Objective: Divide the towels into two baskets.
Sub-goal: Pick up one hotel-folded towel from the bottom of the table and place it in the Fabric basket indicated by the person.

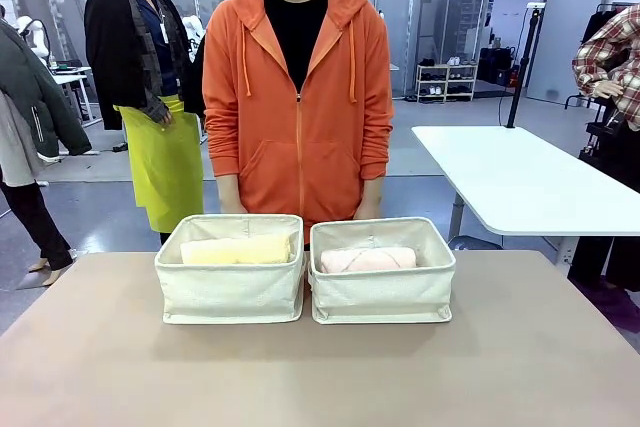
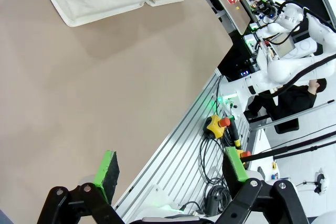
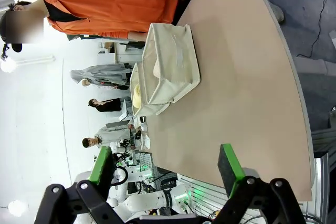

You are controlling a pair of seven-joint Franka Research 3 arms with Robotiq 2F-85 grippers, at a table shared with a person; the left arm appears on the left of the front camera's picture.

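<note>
Two matching cream canvas baskets sat side by side, touching, at the middle of the front view on the smooth tan counter (image 1: 320, 367), their soft sides upright and their rims folded over. The left basket (image 1: 231, 269) held one pale yellow towel (image 1: 236, 250), a plump terry roll lying across its width; the right basket (image 1: 382, 271) held one pale pink towel (image 1: 367, 259), rolled the same way. Two towels were all I could count; whether more lay beneath them I could not tell. A person in an orange zip hoodie (image 1: 298, 97) stood just behind the baskets at the far edge, arms hanging down, hands low behind the rims. In the left wrist view the left gripper (image 2: 170, 174) hung over the near edge of the counter, its two black fingers with green pads spread wide with nothing between them, and the baskets lay well away in the upper left of the frame. In the right wrist view the right gripper (image 3: 165, 166) was likewise spread wide and bare above the counter, with the baskets well beyond it toward the upper middle.
</note>
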